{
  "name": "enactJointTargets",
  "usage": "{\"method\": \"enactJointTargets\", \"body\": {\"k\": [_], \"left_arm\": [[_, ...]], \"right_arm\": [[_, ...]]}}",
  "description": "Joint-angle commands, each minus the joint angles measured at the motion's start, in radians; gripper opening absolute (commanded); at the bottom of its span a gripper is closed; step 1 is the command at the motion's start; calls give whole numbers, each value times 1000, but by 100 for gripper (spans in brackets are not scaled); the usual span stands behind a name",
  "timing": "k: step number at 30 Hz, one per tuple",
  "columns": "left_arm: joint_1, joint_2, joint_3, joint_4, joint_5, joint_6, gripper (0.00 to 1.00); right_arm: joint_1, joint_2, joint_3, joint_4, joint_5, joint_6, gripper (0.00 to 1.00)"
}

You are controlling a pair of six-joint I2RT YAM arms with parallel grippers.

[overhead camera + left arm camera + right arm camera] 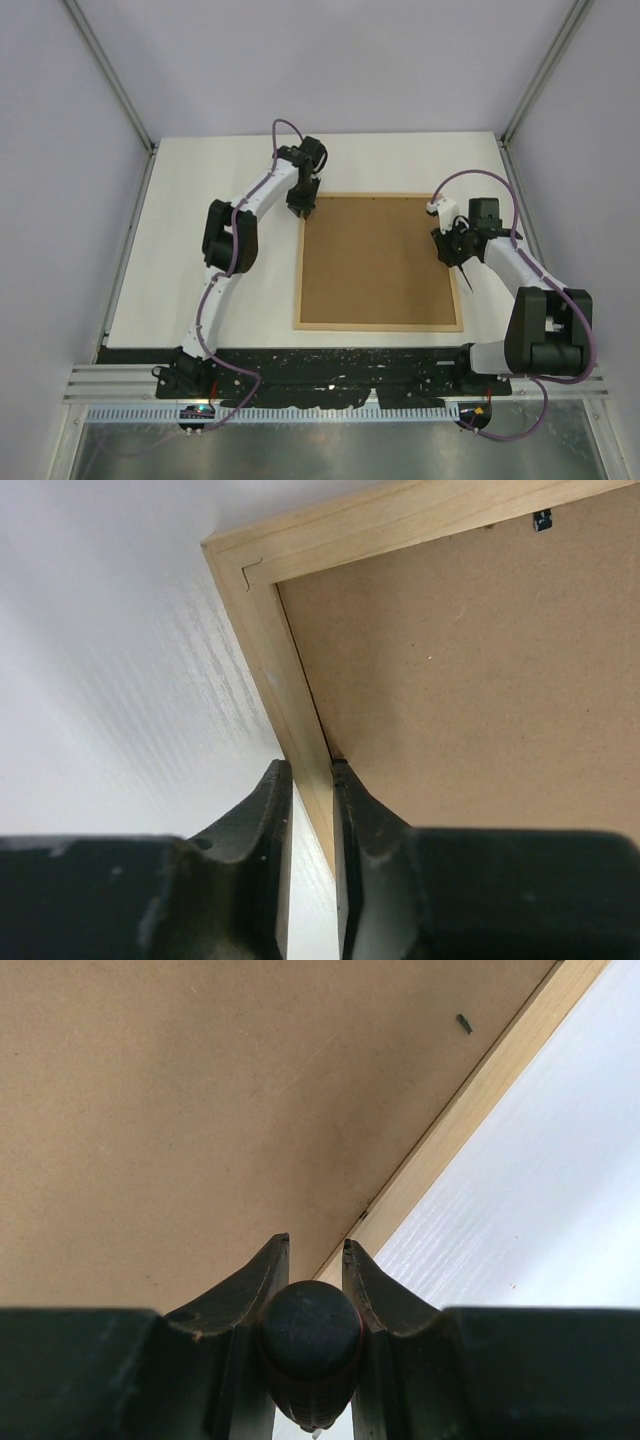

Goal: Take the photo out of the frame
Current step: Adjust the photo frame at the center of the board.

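Note:
The frame (380, 260) lies face down on the white table, its brown fibreboard back up. The photo is hidden under that back. My left gripper (301, 208) is at the frame's far left corner. In the left wrist view (310, 780) its jaws straddle the left wood strip (270, 650) and close on it. My right gripper (455, 250) is over the frame's right edge, shut on the screwdriver (466, 280). The right wrist view shows the gripper (316, 1245) holding the screwdriver's dark round handle end (310, 1345) above the right strip (470, 1110).
Small black retaining tabs show on the back near the strips, one in the left wrist view (541, 520) and one in the right wrist view (464, 1023). White table (220, 180) surrounds the frame. Grey walls and metal posts stand at the sides.

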Motion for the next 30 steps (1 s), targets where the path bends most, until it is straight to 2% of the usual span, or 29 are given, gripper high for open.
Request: {"method": "enactJointTargets", "body": {"k": [1,5,12,14,15,19,21,24,30], "left_arm": [[17,1,46,17,-16,-7,16],[43,-8,26,26,18,-41,0],[89,-76,-113,137,142,-124,0],[87,-60,-87,113,156,-113,0],[86,-53,-64,99,164,-112,3],[67,-48,-50,88,153,-107,41],[64,-42,-41,85,164,-113,50],[66,-34,-38,88,185,-127,56],[66,-36,-32,108,223,-153,56]], "right_arm": [[6,-22,-11,14,-9,-16,8],[6,-6,-22,25,-3,-21,8],[6,-9,-13,19,-9,-8,8],[6,-11,-8,14,-6,-7,8],[6,-9,-5,16,-4,-5,8],[5,16,-6,63,57,-1,8],[-7,46,-14,118,112,-4,8],[-37,113,7,154,150,10,8],[-101,176,66,237,227,51,8]]}}
